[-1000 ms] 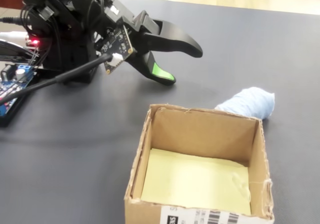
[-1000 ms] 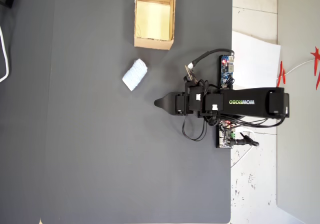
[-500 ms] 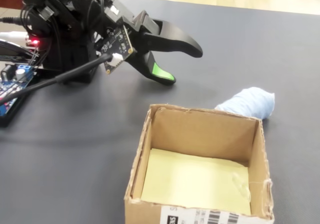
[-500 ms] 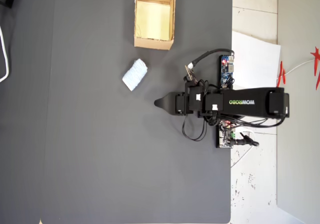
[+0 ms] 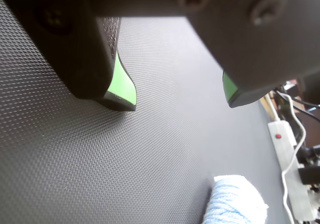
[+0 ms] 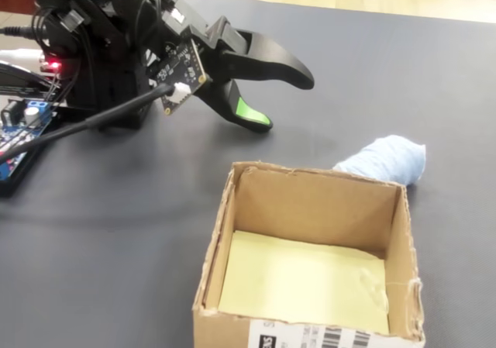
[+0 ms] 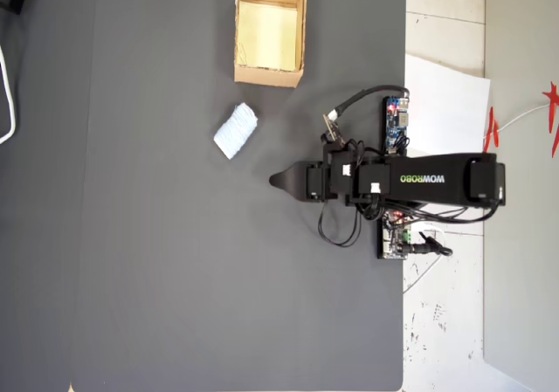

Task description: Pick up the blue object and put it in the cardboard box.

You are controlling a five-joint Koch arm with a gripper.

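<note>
Overhead view: the small pale-blue, oblong, cloth-like lump (image 7: 235, 131) lies on the dark mat (image 7: 175, 261), just off the open brown cardboard box (image 7: 271, 29) and apart from it. Compared with the frames half a second and one second earlier, nothing has shifted: lump, box and arm sit in the same places. Judgement: the pick has not begun, and the whole task remains to be done.

The lump reads as soft and fibrous, with a knitted or towelling surface and rounded ends; in the fixed view it (image 6: 385, 160) shows just past the box's far wall (image 6: 314, 199), resting on the mat, not inside the box. It should compress readily under a grasp.

The box has raw, slightly frayed corrugated edges, upright walls, and a flat pale-yellow floor; a printed barcode label shows on its near wall in the fixed view. It is empty.

The black plastic gripper (image 6: 283, 100) hovers low over the mat, well clear of the box and off to one side of the lump. Its jaws stand parted with nothing between them; the wrist view shows a clear gap between the green-padded fingertips (image 5: 121, 82). The mat is a finely dimpled, matte dark-grey sheet.
</note>
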